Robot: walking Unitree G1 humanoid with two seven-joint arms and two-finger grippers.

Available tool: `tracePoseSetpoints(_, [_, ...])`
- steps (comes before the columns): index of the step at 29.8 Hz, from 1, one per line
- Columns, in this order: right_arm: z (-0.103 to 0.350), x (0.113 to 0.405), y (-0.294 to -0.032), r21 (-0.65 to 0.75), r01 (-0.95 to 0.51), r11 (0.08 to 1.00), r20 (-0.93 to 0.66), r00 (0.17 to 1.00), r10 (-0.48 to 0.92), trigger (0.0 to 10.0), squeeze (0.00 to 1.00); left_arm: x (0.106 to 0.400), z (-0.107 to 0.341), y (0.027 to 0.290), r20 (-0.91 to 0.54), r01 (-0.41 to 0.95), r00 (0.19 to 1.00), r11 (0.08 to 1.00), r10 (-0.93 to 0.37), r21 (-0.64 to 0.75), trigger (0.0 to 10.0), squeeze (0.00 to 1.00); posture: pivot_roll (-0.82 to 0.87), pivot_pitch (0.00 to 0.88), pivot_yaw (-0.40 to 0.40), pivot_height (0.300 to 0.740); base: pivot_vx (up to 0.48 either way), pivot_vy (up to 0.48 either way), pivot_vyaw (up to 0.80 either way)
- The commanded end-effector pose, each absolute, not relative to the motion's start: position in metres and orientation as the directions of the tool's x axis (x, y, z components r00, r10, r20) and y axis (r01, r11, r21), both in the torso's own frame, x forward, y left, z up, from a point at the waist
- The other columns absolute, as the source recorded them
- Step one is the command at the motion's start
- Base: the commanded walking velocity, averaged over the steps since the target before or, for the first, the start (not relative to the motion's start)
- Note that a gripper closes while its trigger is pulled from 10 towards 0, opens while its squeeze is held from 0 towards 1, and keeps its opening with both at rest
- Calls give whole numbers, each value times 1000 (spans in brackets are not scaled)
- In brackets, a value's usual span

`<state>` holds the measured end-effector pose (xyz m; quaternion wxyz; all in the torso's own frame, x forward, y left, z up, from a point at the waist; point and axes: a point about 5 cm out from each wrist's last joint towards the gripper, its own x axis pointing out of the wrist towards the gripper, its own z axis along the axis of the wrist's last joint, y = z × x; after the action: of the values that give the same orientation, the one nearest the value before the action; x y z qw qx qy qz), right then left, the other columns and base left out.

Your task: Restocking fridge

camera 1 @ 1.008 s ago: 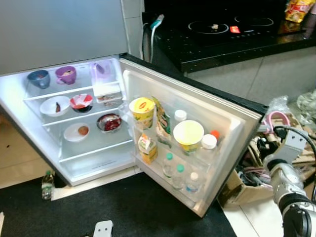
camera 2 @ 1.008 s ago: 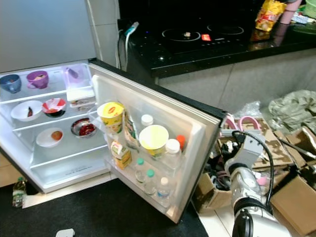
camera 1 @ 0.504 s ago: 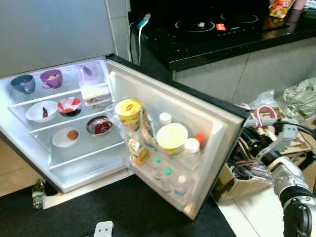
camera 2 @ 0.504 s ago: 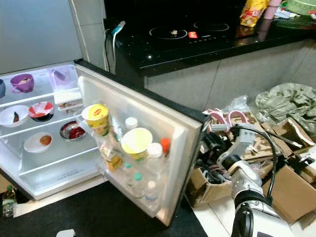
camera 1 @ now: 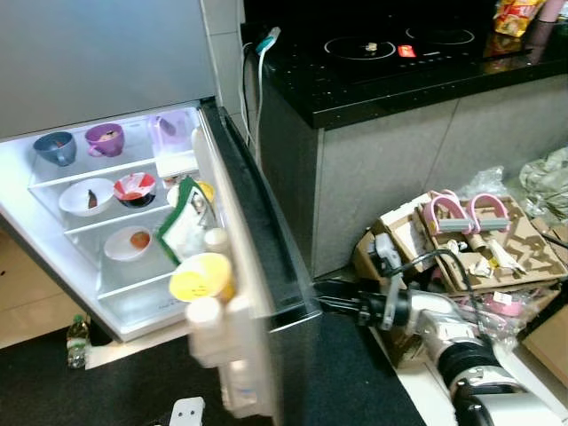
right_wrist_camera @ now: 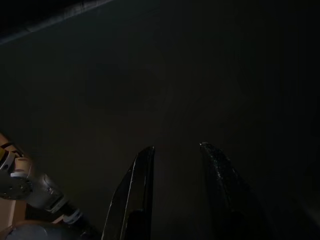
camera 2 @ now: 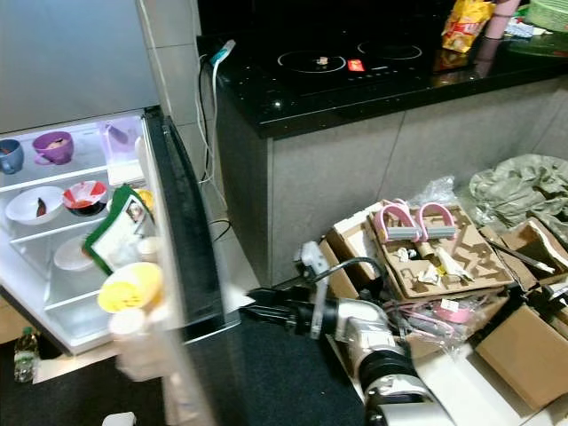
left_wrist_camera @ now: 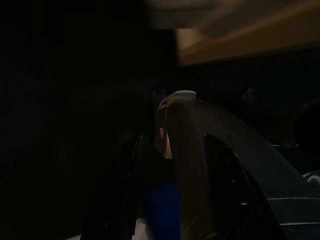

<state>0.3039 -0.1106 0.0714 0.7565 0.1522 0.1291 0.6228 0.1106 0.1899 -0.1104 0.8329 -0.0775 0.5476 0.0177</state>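
The small fridge (camera 1: 133, 293) sits in the left half of the head views with its lit interior showing at left and its door (camera 1: 257, 257) swung nearly edge-on at the centre, dark outer face turned right. On the top shelf stand two cups, a blue cup (camera 1: 55, 147) and a purple cup (camera 1: 105, 138), with something inside the purple one too small to name. The middle shelf carries a white bowl (camera 1: 86, 196) with a dark bit in it and a red-and-white bowl (camera 1: 135, 186); the lower shelf holds one white dish (camera 1: 131, 242) with an orange piece. The door racks are blurred: a green-and-white packet (camera 1: 185, 226), a yellow-lidded tub (camera 1: 201, 278) and a white-capped bottle (camera 1: 206, 321) can be made out, the rest not. One small bottle (camera 1: 77, 335) stands on the floor at lower left. The right gripper (camera 1: 330, 295) reaches to the door's outer face at centre right, jaws parted in the right wrist view with nothing between them. The left gripper (left_wrist_camera: 172, 150) appears in a very dark wrist view; its jaw state cannot be told. At the right lie open cardboard boxes (camera 1: 461, 240) of clutter, below the black counter (camera 1: 399, 71).
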Motion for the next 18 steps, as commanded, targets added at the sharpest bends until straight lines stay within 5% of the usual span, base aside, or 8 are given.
tracePoseSetpoints(1, [67,317,-120,367,-832,416,-81,417,905,10000,0,98,-114,186,-934,-112,349,987,-72,-118,10000,0,-65,0,6,740,0,0,0])
tracePoseSetpoints(2, [67,317,-120,367,-832,416,-81,417,905,10000,0,98,-114,186,-934,-112,349,987,-72,-118,10000,0,-65,0,6,740,0,0,0])
tracePoseSetpoints(3, [57,324,-137,327,-708,626,-193,598,778,10000,0,98,-114,186,-935,-112,348,987,-71,-116,10000,0,-59,0,6,740,0,0,0])
tracePoseSetpoints(9, [30,311,-173,295,-502,813,-366,727,581,10000,0,97,-115,186,-937,-110,342,988,-69,-113,10000,0,-60,0,6,740,0,0,0])
tracePoseSetpoints(14, [-22,261,-222,163,-215,963,-662,699,268,10000,0,97,-115,182,-939,-106,337,988,-74,-116,10000,0,-54,0,9,740,0,0,755])
tracePoseSetpoints(18, [-39,236,-235,122,-130,984,-732,658,178,10000,0,96,-116,181,-940,-103,334,988,-75,-115,10000,0,-55,0,11,740,0,0,755])
